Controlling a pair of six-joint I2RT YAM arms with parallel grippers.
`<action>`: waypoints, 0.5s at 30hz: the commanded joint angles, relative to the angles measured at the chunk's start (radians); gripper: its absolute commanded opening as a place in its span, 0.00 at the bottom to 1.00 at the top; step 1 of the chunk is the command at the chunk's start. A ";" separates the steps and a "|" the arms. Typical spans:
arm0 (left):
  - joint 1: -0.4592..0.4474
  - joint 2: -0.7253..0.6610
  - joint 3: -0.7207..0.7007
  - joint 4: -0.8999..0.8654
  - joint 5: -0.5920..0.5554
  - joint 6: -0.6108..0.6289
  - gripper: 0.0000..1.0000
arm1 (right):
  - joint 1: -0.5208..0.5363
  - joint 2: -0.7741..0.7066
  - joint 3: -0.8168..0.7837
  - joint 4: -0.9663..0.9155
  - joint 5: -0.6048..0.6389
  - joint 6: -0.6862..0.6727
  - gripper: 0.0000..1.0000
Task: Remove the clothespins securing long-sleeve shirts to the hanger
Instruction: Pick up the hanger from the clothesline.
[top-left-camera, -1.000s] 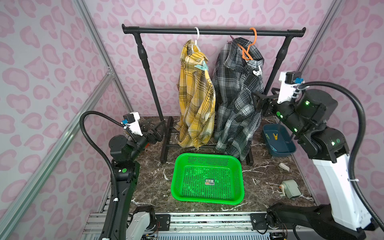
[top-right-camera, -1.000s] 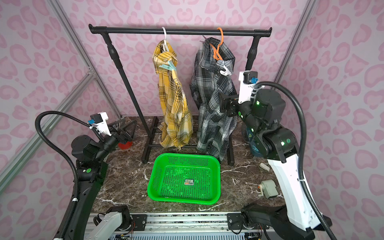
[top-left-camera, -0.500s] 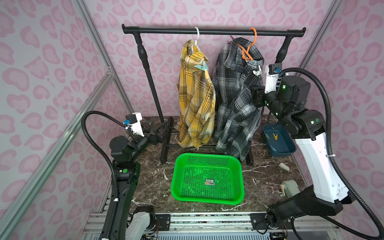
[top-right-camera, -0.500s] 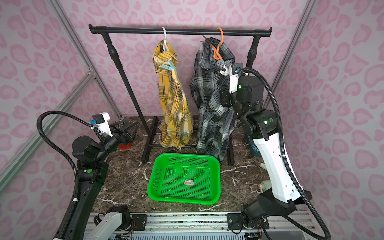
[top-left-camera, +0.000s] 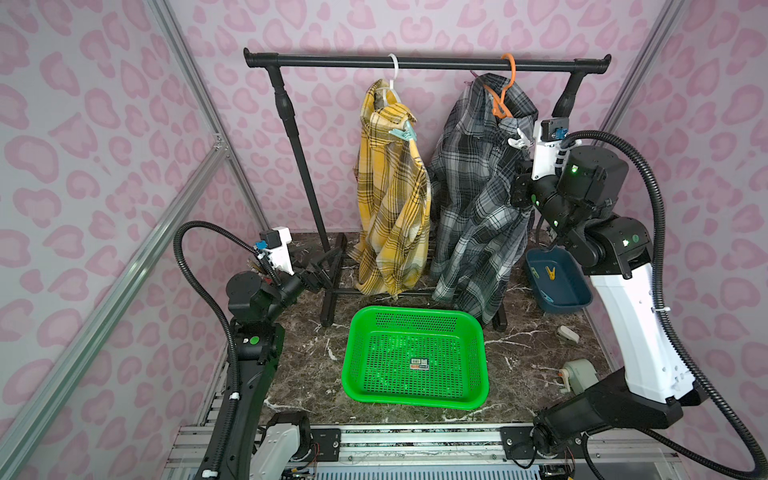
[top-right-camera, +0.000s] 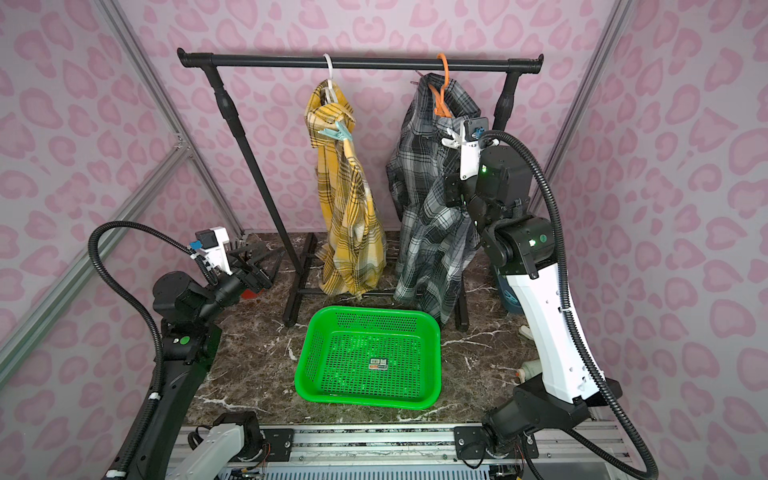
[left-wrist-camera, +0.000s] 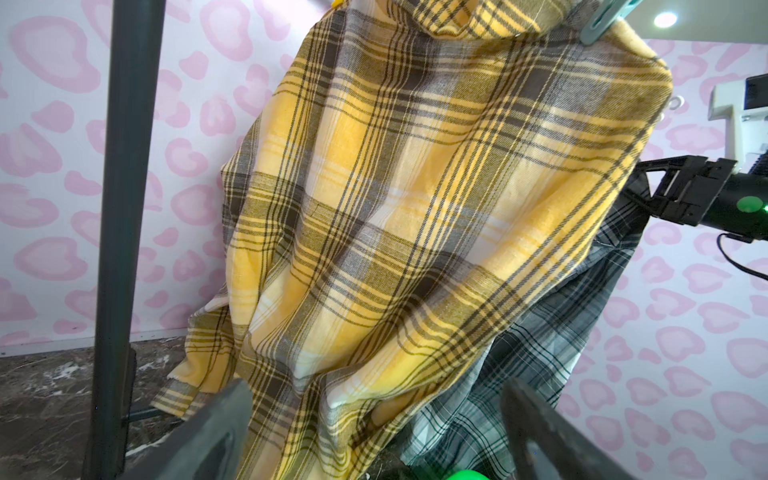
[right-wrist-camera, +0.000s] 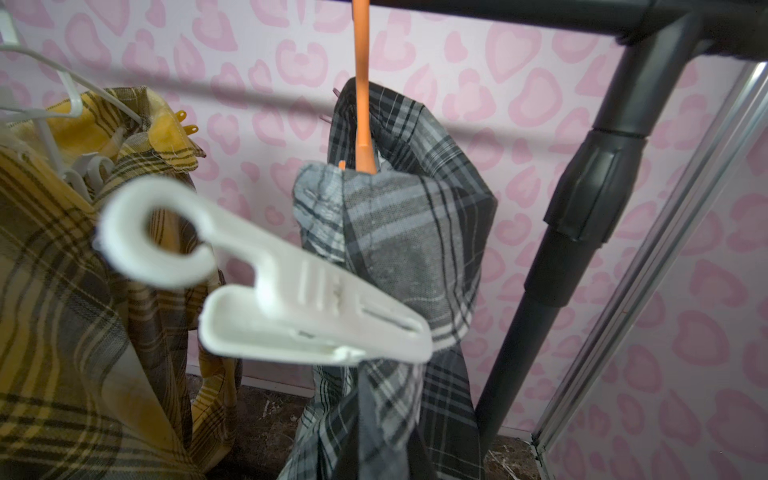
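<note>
Two plaid shirts hang from a black rail (top-left-camera: 415, 63) at the far side of a marble desk (top-left-camera: 307, 357): the yellow shirt (top-left-camera: 392, 199) on a white hanger (top-left-camera: 395, 79) to the left, the grey shirt (top-left-camera: 473, 187) on an orange hanger (right-wrist-camera: 360, 62) to the right. A teal pin (top-left-camera: 404, 133) clamps the yellow shirt's near shoulder. A white pin (right-wrist-camera: 291, 299), hook-ended, bites the grey shirt's near shoulder, just below the neck of the orange hanger. The right arm stands high at the grey shirt's right edge, its wrist camera just beside the white pin, which looms large and blurred in the right wrist view. The right pincer (top-left-camera: 517, 193) sits lower, against the grey cloth. Its fingers, hard to pick out against the dark plaid, are nearly together and most likely have hold of the cloth. The left pincer (left-wrist-camera: 372, 395) is low at the left, near the rack's left post, facing the yellow shirt. Its jaws gape wide with nothing between them. A green basket (top-left-camera: 411, 401) sits on the desk on the near side of the shirts. A blue bin (top-left-camera: 563, 305) at the right, beside the right arm, holds a yellow pin (top-left-camera: 550, 273).
</note>
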 joint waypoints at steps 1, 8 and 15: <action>-0.009 0.004 -0.003 0.094 0.031 -0.032 0.97 | 0.002 0.003 0.021 0.093 -0.023 -0.019 0.00; -0.033 0.005 -0.026 0.108 0.025 -0.024 0.97 | 0.005 -0.005 0.064 0.136 -0.073 -0.019 0.00; -0.055 0.003 -0.023 0.130 0.045 -0.044 0.97 | 0.010 -0.013 0.043 0.084 -0.088 -0.007 0.00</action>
